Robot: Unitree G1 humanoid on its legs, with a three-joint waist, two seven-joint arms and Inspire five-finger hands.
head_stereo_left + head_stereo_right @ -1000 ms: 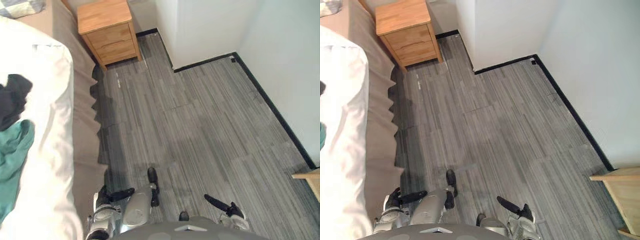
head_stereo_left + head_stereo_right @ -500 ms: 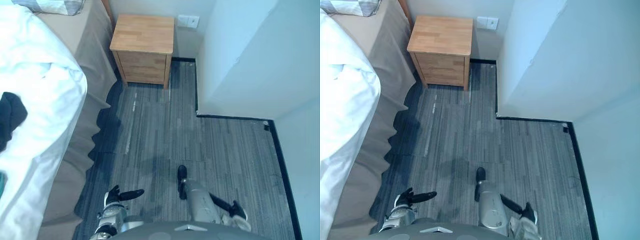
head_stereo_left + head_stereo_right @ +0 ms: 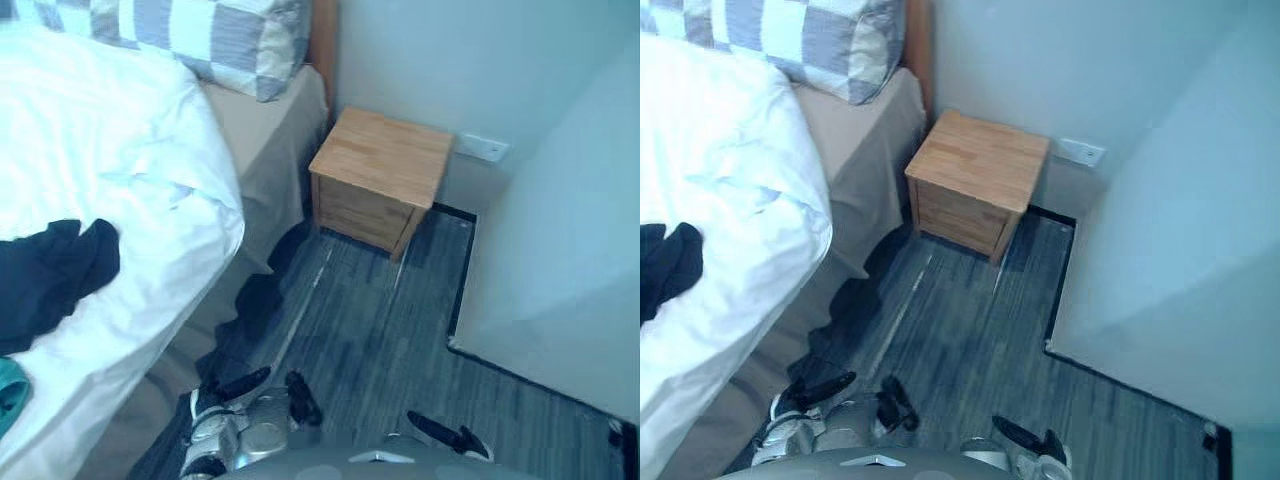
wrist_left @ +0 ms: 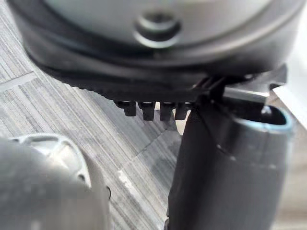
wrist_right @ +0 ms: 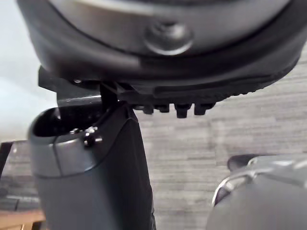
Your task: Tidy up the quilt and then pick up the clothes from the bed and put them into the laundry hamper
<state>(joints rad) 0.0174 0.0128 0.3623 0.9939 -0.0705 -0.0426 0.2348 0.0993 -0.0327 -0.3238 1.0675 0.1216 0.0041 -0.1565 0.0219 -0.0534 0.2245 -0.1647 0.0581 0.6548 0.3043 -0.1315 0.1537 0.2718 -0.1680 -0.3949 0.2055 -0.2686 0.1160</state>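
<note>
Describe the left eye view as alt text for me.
A white quilt covers the bed, with a dark garment and a teal garment lying on it. A wooden nightstand stands beside the bed; the left robot hand and right robot hand hang open above the floor.

The left arm (image 3: 252, 436) wears a rounded silver-grey shell. The left hand (image 3: 222, 390) and right hand (image 3: 448, 438) are dark and slim-fingered. Each wrist housing is black, ribbed along its edge, with a round screw head (image 4: 157, 25).
</note>
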